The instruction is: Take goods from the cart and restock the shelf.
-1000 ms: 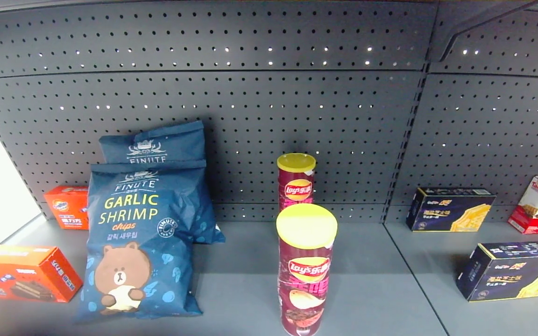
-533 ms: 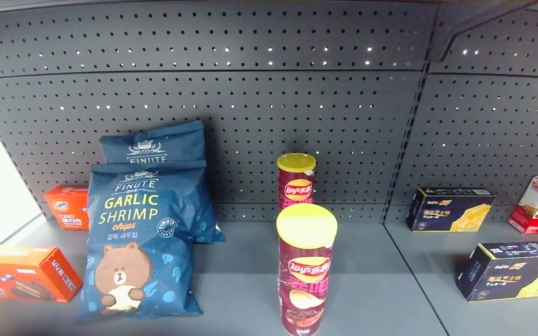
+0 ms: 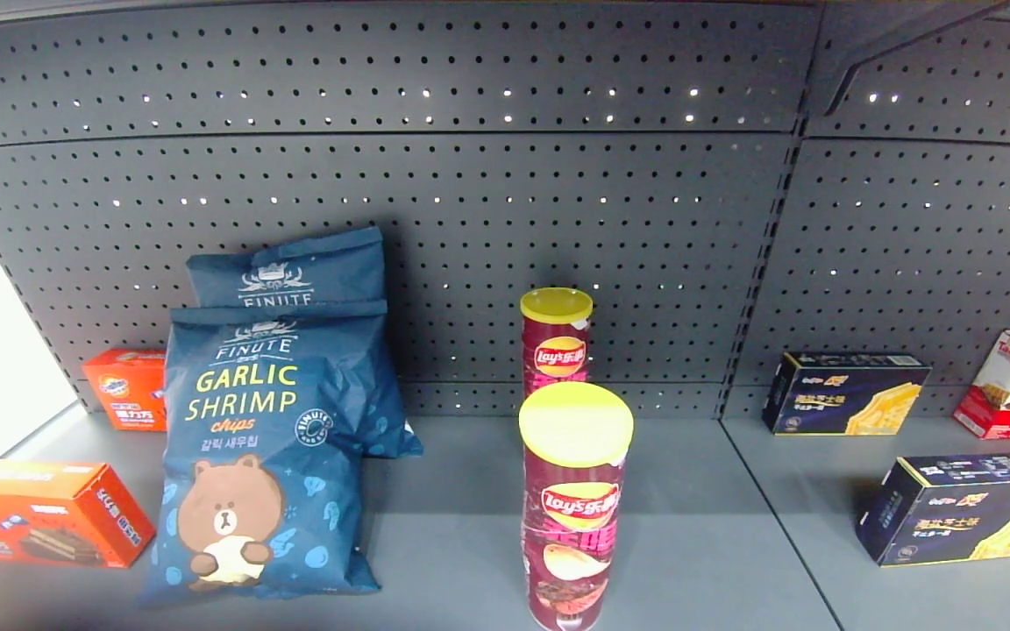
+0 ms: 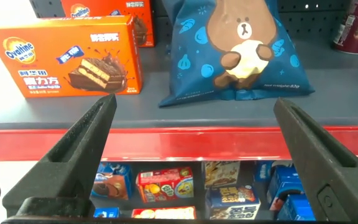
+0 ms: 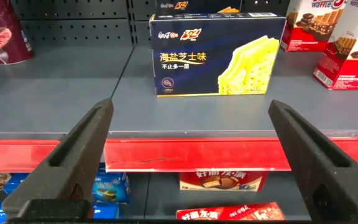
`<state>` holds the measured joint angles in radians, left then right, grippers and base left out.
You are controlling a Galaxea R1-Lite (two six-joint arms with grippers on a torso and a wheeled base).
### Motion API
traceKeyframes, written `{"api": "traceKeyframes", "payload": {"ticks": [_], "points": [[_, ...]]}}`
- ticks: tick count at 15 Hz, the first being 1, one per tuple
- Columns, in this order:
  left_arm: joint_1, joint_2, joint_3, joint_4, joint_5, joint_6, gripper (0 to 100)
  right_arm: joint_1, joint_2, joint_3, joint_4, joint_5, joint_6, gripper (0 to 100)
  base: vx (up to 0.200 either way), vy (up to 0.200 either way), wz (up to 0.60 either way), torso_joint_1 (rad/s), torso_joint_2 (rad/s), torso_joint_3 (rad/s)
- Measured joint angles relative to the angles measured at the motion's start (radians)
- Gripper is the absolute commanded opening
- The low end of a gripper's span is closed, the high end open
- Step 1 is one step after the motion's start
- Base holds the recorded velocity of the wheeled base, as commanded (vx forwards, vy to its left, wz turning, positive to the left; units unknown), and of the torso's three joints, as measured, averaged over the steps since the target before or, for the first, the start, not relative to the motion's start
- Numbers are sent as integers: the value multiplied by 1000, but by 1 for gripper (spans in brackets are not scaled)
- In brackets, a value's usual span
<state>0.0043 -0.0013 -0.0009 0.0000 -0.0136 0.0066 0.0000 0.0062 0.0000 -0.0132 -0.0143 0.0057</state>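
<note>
Left gripper spread, chip bag beyond, on shelf

The grey metal shelf is overlooked by the head camera and faced low and close by the wrist cameras; the blue bear-printed chip bag is shared with the left, the navy biscuit box with the right.
</note>
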Motion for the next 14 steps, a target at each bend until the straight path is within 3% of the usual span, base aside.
{"api": "traceKeyframes", "payload": {"ticks": [14], "points": [[-1,0,0,0,-2,-1,100,0,0,0,0,-1,0,100,0,0,0,0,0,0]]}}
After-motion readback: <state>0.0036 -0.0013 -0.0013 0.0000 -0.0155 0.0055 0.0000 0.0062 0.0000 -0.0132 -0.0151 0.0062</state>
